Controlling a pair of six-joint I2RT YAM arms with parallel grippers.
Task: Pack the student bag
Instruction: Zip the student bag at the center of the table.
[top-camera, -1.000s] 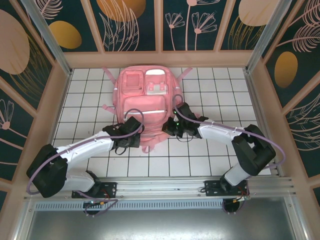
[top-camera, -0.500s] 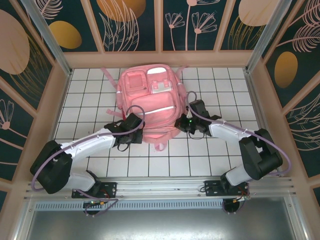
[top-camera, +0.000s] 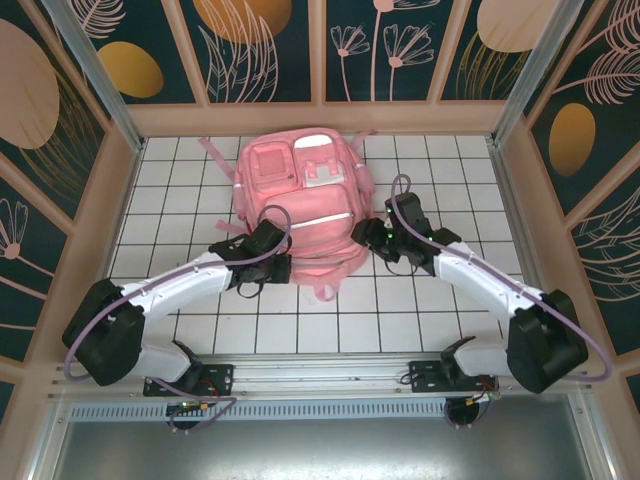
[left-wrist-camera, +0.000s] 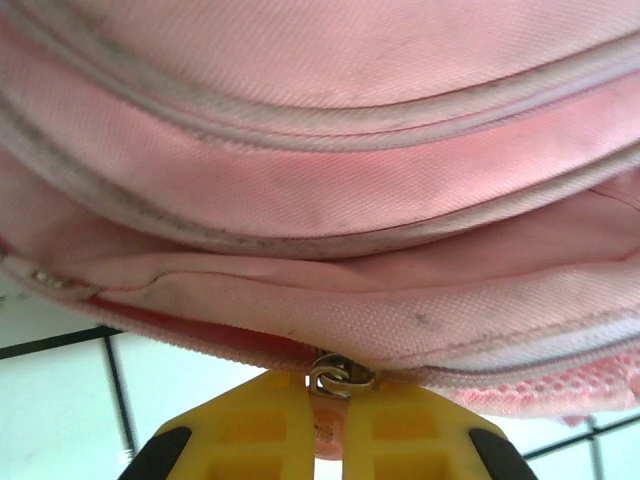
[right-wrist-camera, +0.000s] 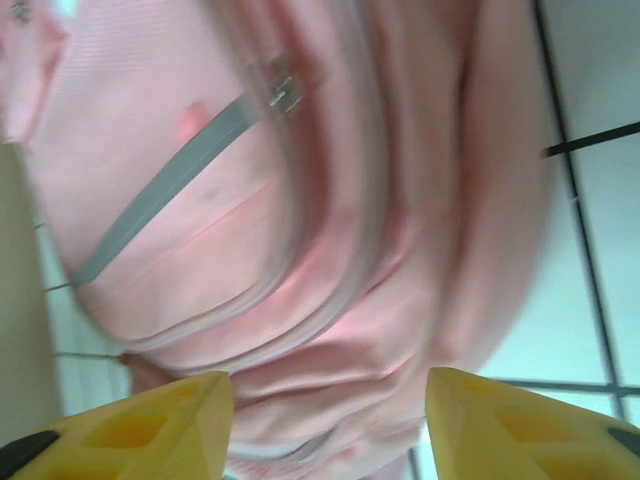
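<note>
The student bag (top-camera: 300, 195) is a large pink backpack lying flat on the white tiles, pockets up. My left gripper (top-camera: 280, 258) is at its near left edge. In the left wrist view this gripper (left-wrist-camera: 338, 410) is shut on a pink zipper pull (left-wrist-camera: 338, 420), just below the metal slider (left-wrist-camera: 341, 377) on the bag's seam (left-wrist-camera: 320, 330). My right gripper (top-camera: 361, 233) sits at the bag's right side. Its yellow fingers (right-wrist-camera: 170, 425) stand wide apart, with pink bag fabric (right-wrist-camera: 300, 300) just beyond them and nothing held.
A white tiled floor (top-camera: 440, 310) lies inside wooden frame walls (top-camera: 515, 200) on three sides. Pink straps (top-camera: 215, 152) trail off the bag's far left corner. A pink loop (top-camera: 323, 292) sticks out at its near edge. An aluminium rail (top-camera: 320, 370) runs along the front.
My right gripper has opened and let go, and its arm has swung right from the bag's near edge to its right side. The left gripper has kept its grip, hardly moving.
</note>
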